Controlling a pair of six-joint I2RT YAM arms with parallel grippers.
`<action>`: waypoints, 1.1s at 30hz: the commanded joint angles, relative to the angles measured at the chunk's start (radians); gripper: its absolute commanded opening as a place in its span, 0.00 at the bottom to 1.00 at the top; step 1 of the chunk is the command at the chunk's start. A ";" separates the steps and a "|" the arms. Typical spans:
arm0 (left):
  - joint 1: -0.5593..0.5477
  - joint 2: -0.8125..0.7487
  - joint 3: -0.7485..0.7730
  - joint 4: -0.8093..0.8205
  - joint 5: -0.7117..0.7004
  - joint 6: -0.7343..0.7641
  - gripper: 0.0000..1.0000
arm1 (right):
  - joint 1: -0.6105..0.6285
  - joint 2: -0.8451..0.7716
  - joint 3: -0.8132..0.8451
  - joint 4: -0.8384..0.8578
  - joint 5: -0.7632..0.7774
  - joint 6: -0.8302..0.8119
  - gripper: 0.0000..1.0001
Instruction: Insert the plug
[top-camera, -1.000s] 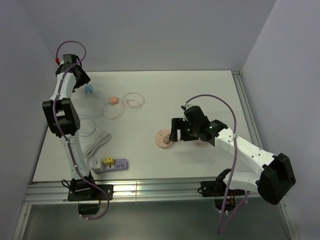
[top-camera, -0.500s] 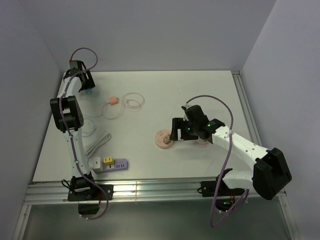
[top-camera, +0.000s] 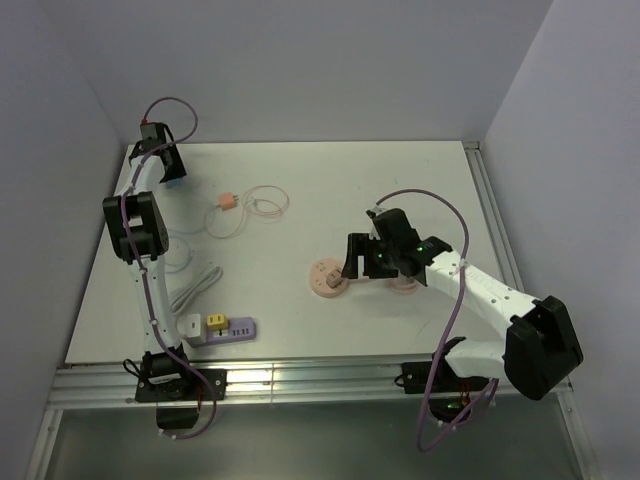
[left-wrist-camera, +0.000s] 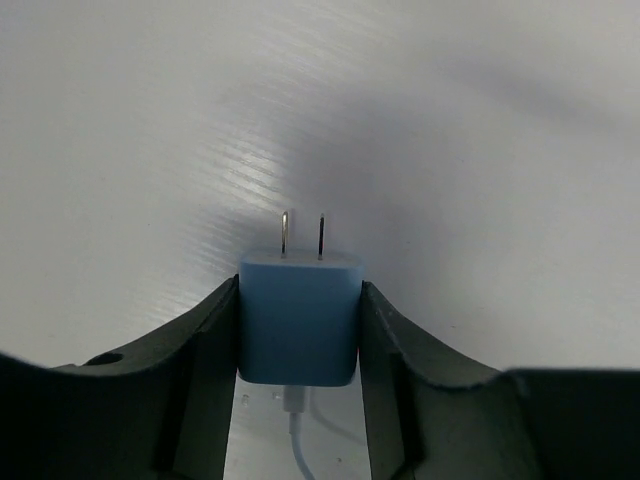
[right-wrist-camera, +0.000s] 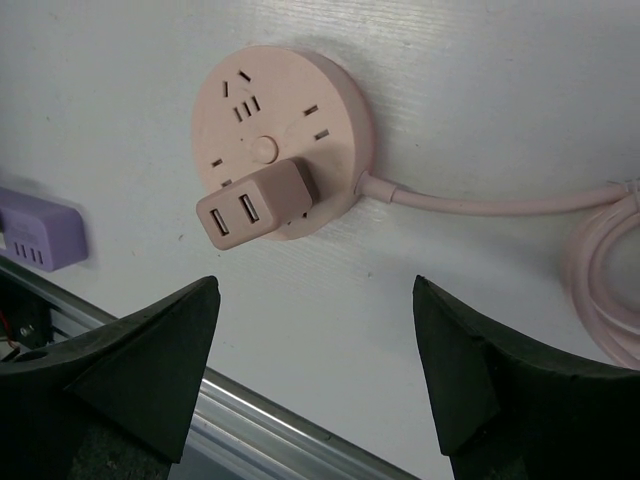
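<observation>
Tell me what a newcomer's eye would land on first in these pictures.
The blue plug stands out first, prongs pointing away, clamped in the left gripper at the far left corner of the table. Next comes the round pink power strip near the table's middle, with a pink USB adapter already seated in it. The open right gripper hovers over it.

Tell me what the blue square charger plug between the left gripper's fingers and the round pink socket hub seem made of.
The blue square charger plug looks like moulded plastic, matte: even colour, rounded edges, no sharp glare. Its two prongs look metal: thin, flat, bright sheen. The round pink socket hub is probably smooth satin plastic too: uniform colour, crisp moulded slots.
</observation>
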 joint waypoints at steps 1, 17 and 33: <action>0.004 -0.032 0.073 0.005 0.052 -0.043 0.11 | -0.013 -0.004 0.037 0.019 0.028 -0.003 0.84; -0.085 -0.703 -0.488 -0.105 0.286 -0.833 0.00 | 0.010 0.018 0.241 0.271 -0.162 0.010 0.82; -0.354 -1.167 -0.906 -0.098 0.329 -1.279 0.00 | 0.309 0.091 0.427 0.448 -0.100 -0.054 0.71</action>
